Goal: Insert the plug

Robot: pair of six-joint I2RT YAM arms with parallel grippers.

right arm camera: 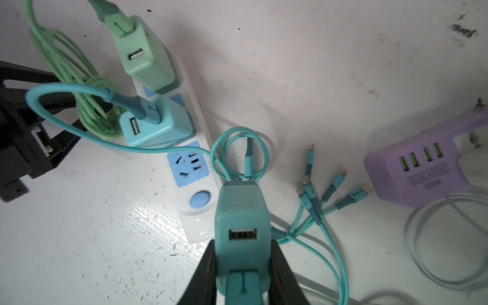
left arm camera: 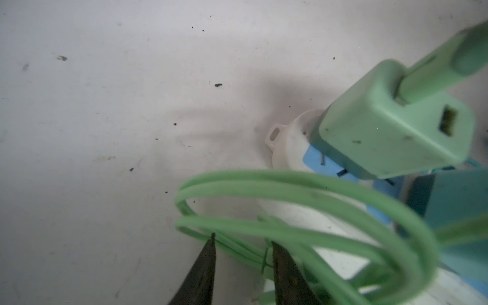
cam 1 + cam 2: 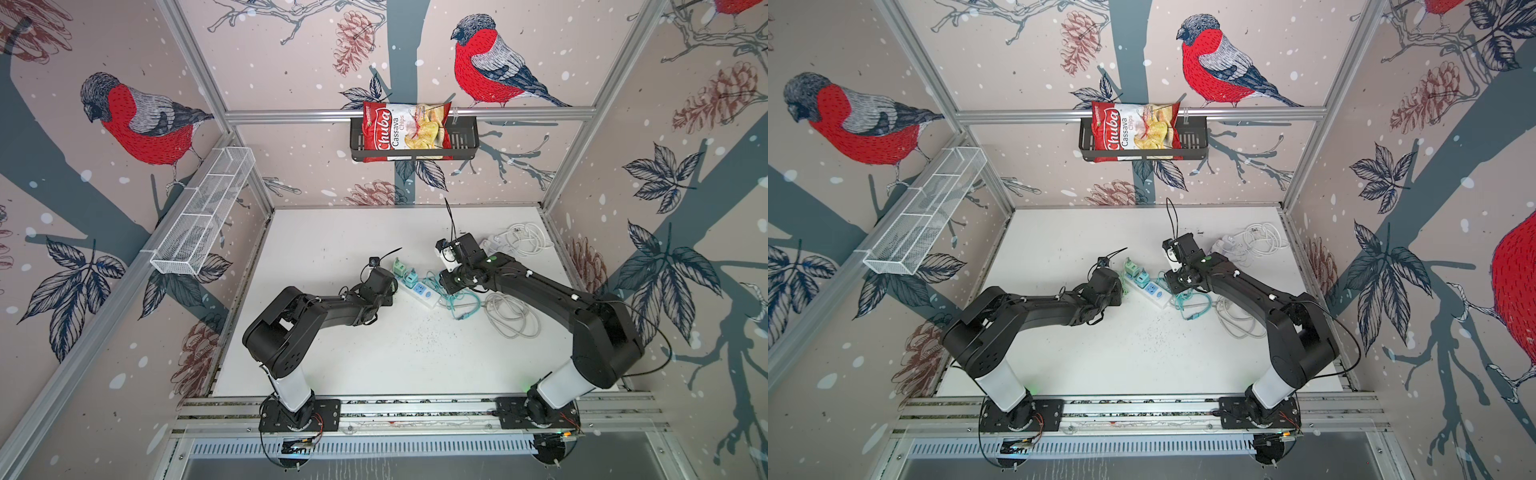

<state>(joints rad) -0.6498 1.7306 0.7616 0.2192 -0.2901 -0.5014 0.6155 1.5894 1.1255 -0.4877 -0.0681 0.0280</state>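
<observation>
My right tool (image 1: 243,247) clamps the teal plastic charger plug (image 1: 241,208) by its flat sides, near the white power strip's (image 1: 196,229) free blue socket (image 1: 188,163). I judge it light, rigid and slick.

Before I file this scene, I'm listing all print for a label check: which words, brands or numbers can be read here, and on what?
"Chuba": on the red chips bag in the black basket.
"Cassava Chips": on the same bag.
Raised label on the purple USB hub: too blurred to read.
White power strip: no text visible.
</observation>
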